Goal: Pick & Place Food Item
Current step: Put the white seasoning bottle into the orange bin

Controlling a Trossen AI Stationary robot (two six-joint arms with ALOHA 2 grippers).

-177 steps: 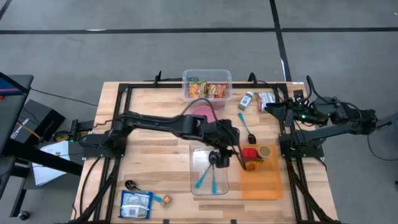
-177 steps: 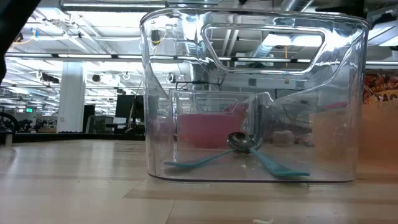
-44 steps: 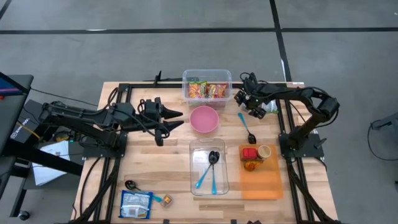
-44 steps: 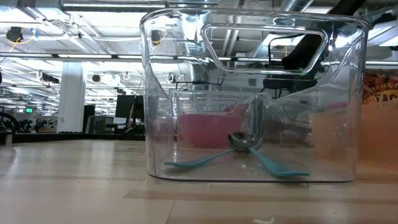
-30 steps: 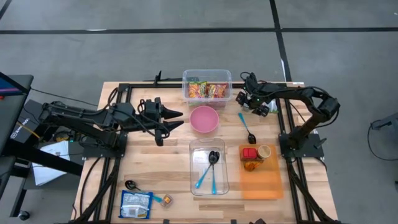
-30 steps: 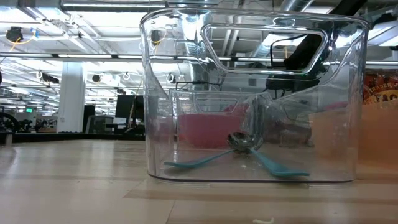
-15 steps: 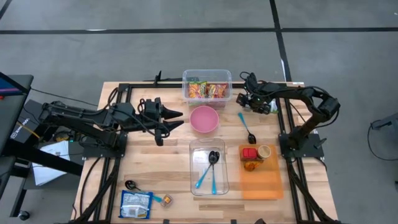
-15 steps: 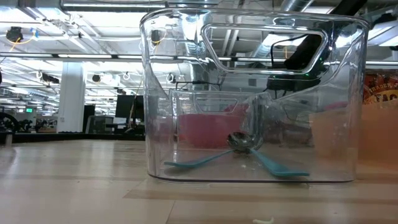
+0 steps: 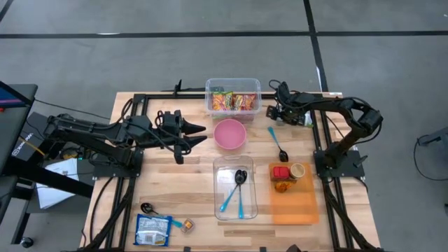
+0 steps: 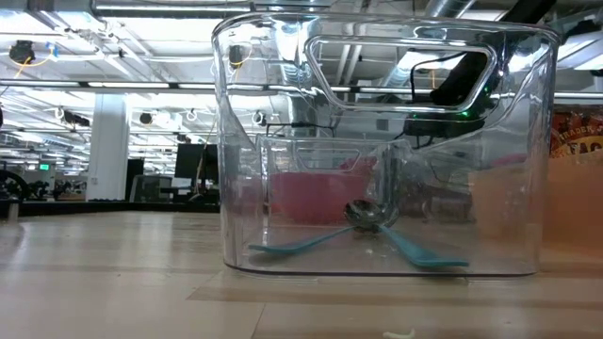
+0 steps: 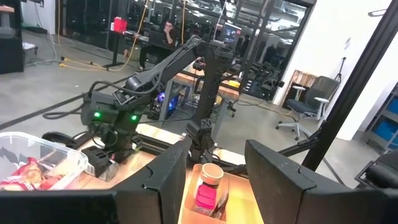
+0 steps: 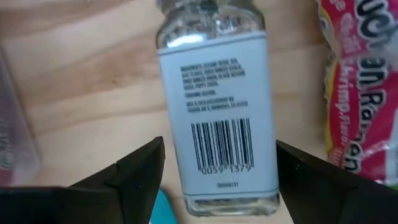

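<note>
While the left gripper is held partly open beside the pink bowl, the spice jar is straddled, ungripped, by the right gripper's wide jaws.

The table is pale wood with a black frame. The arms are dark. A pink bowl sits by a clear tub of red, orange and green packets. A clear bin holds two teal-handled black spoons. An orange tray carries a red box and a tan-lidded jar. The bottle is clear with a white label, black print and a barcode. The packet beside it is red and white with yellow. A blue-and-white pouch lies at the near edge.
</note>
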